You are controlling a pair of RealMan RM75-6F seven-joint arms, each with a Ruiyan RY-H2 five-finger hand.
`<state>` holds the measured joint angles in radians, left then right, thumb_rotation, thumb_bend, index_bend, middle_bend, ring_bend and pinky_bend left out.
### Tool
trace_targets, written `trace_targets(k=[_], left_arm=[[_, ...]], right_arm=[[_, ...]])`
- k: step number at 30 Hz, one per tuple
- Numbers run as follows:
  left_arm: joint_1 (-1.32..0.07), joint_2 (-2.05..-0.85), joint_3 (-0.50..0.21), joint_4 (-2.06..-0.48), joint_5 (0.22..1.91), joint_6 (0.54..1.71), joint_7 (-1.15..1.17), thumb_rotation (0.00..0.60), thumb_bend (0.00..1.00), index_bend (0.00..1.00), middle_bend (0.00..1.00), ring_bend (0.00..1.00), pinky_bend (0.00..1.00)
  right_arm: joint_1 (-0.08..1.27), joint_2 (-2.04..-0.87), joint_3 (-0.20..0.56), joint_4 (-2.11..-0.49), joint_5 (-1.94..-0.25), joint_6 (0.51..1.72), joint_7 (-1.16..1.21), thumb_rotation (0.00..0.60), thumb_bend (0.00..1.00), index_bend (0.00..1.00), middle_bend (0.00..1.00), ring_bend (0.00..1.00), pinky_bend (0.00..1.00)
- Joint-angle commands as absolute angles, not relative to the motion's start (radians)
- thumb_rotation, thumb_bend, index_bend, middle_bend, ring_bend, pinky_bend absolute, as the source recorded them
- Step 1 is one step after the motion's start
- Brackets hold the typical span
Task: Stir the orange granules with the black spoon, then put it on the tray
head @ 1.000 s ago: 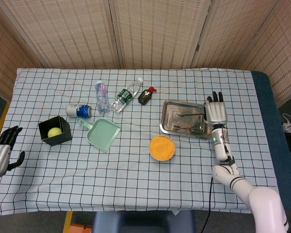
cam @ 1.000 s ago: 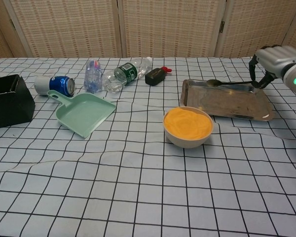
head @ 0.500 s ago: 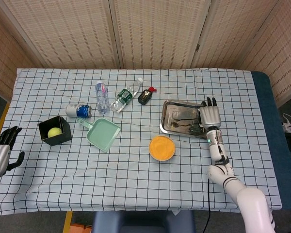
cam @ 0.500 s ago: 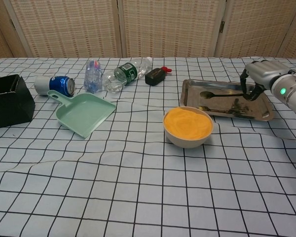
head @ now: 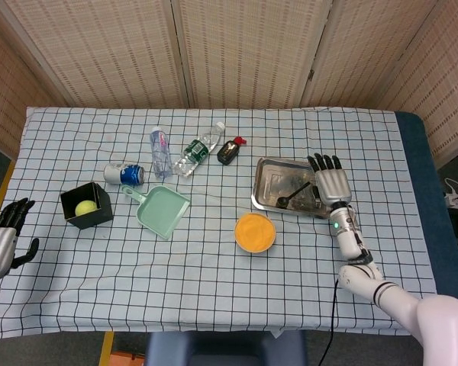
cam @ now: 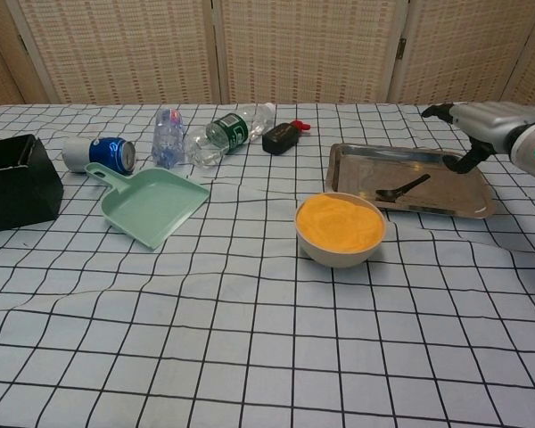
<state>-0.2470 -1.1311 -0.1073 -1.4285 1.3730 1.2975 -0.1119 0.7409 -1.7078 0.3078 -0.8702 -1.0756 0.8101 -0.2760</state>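
Head view, nearest edge first: the left hand (head: 1, 238) hangs off the table's left side with dark fingers spread and nothing in them, well apart from everything on the cloth. Next comes the pale round bowl of orange granules (head: 255, 232), standing alone just in front of the shiny rectangular metal tray (head: 266, 191). On that tray lies the black spoon (head: 291, 194), its bowl toward the near left, its handle running up and right. The right hand (head: 330, 183) sits over the tray's right end, fingers straight and parted; from the chest view it (cam: 481, 125) is low at the tray's far right corner and holds nothing, clear of the spoon (cam: 403, 188).

Leftward, a mint green plastic dustpan (head: 162, 210) lies flat, and a black open box (head: 86, 205) holds one yellow-green ball (head: 85, 207). Behind the dustpan a blue drinks can (head: 124, 174) lies on its side. Farther back are two clear plastic bottles, both lying down: one with a pink label (head: 160, 151) and one with a green label (head: 198, 150). Just beside the latter is a small black device with a red tip (head: 230, 150).

Everything rests on a white tablecloth with a dark grid (head: 214, 290), slightly wrinkled. Behind it stand woven beige folding screens (head: 244, 53).
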Motion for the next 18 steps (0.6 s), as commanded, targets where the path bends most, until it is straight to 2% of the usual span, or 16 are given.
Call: trace_targets(k=[1, 6, 12, 16, 18], left_arm=[[-0.244, -1.129, -0.109, -1.433, 1.374, 1.306, -0.109, 0.6, 0.47, 0.0, 0.0, 0.01, 0.19], [-0.24, -1.127, -0.111, -1.443, 1.365, 1.309, -0.092, 0.6, 0.47, 0.0, 0.0, 0.01, 0.19], [-0.24, -1.127, -0.109, -1.457, 1.35, 1.304, -0.036, 0.6, 0.47, 0.0, 0.0, 0.01, 0.19], [-0.236, -1.134, -0.108, -1.459, 1.375, 1.336, -0.024, 0.6, 0.47, 0.0, 0.0, 0.01, 0.19], [-0.232, -1.14, -0.105, -1.455, 1.4, 1.36, -0.029, 0.6, 0.47, 0.0, 0.0, 0.01, 0.19]], right_arm=[[0.599, -1.519, 0.255, -1.2, -1.189, 1.041, -0.266, 0.6, 0.45, 0.02, 0.0, 0.0, 0.0], [0.457, -1.421, 0.132, -1.376, -1.365, 1.273, -0.271, 0.6, 0.45, 0.02, 0.0, 0.0, 0.0], [0.292, -1.423, 0.021, -1.389, -1.507, 1.535, -0.33, 0.6, 0.37, 0.02, 0.0, 0.0, 0.0], [0.232, -1.48, 0.017, -1.295, -1.515, 1.61, -0.26, 0.6, 0.36, 0.03, 0.0, 0.0, 0.0], [0.233, -1.483, 0.018, -1.251, -1.494, 1.567, -0.263, 0.6, 0.35, 0.04, 0.0, 0.0, 0.0]])
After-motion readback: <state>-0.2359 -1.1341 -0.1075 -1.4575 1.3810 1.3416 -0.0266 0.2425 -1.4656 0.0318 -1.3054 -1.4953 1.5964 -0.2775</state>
